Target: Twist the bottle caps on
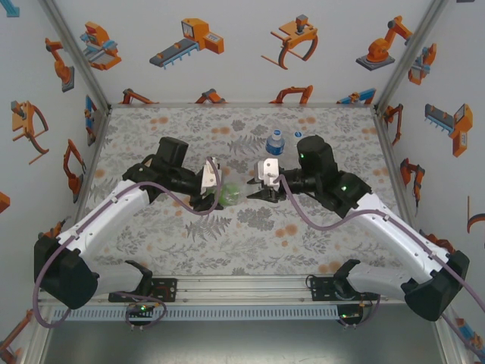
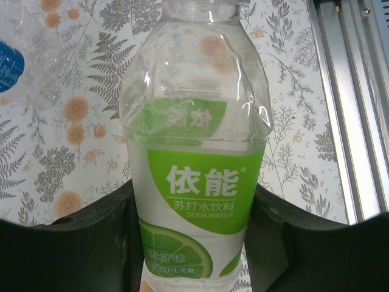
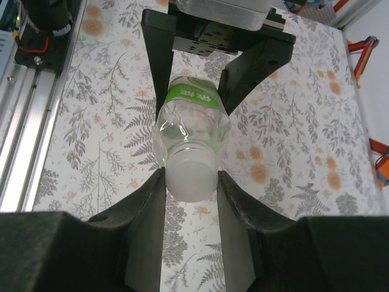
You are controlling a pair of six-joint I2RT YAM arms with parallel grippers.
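My left gripper clamps the green-label bottle sideways, neck toward three o'clock, so my right gripper, closed on its cap, can twist it off. The blue-label bottle stands apart at twelve o'clock.

Clear green-labelled bottle has a whitish cap; table shows grey ferns, orange blooms.

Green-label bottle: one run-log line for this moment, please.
left gripper: shut on green-label bottle body | right gripper: shut on bottle cap at its neck | blue-label bottle: upright, apart from both grippers
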